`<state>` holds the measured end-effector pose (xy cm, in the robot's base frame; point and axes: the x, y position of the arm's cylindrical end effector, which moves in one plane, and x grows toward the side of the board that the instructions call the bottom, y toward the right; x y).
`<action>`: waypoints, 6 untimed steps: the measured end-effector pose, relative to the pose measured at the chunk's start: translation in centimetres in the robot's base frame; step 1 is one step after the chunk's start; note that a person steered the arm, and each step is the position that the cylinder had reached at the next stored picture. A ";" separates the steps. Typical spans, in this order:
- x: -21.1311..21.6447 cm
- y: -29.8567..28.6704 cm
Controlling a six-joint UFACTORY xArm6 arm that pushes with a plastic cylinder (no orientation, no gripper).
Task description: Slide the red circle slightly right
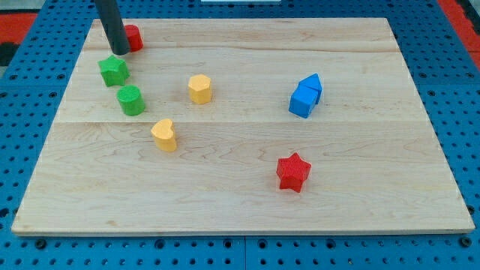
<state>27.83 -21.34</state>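
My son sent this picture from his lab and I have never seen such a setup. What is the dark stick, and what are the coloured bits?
The dark stick is a robot arm's pushing rod; it grips nothing, only slides blocks. The single camera looks down on a wooden board. My tip sits at the view's top left, against the left side of the red circle, just above the green star. Also there: a green circle, yellow hexagon, yellow heart, blue blocks and red star.
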 end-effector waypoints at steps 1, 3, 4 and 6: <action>-0.1 -0.3; -0.9 -2.0; -1.9 -2.0; -2.0 0.4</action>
